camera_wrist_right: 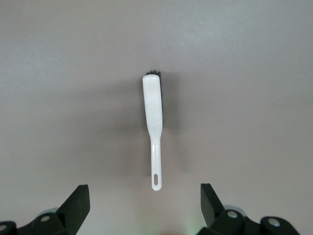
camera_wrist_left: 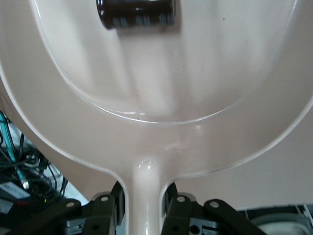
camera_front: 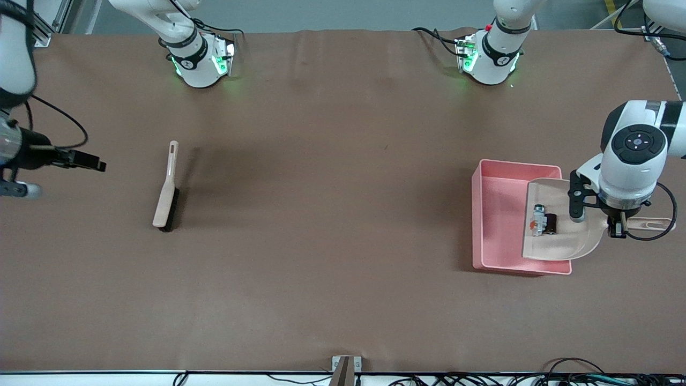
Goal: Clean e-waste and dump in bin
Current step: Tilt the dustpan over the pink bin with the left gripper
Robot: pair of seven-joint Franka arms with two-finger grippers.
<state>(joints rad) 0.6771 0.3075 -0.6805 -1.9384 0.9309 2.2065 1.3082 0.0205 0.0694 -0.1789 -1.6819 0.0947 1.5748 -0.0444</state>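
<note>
Left gripper [camera_front: 617, 228] clamps the dustpan [camera_front: 557, 225] handle — pan over the bin [camera_front: 496, 214], e-waste [camera_front: 543, 220] inside it. Right gripper [camera_wrist_right: 144, 203] hangs over the table [camera_front: 321, 214], jaws apart — brush [camera_front: 166, 190] lying below.

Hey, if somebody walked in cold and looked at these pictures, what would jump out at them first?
The pink bin at the left arm's end of the table, where the left gripper holds a beige dustpan by its handle over it, two small bits of e-waste lying in the pan. Toward the right arm's end, a brush lies alone under the open right gripper.
</note>
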